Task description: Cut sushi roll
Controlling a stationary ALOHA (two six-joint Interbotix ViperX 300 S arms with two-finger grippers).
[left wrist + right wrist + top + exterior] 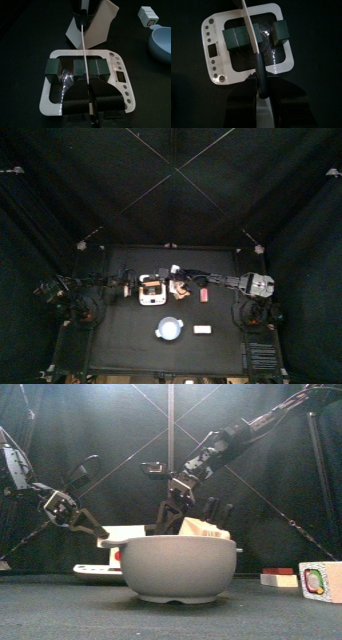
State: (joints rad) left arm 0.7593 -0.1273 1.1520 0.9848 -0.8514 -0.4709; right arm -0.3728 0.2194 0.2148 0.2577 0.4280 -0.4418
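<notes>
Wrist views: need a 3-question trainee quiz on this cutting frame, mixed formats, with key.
1. True or false: the knife runs across the sushi roll, which sits on the white kitchen scale.
2. Multiple choice: the knife's dark handle leads back to which gripper? A) left B) right C) neither, it lies loose on the table
3. Fill in: in the front view, the thing nearest the camera is a grey ____.

Key:
1. True.
2. B: the handle runs down into the right gripper.
3. bowl.
</notes>
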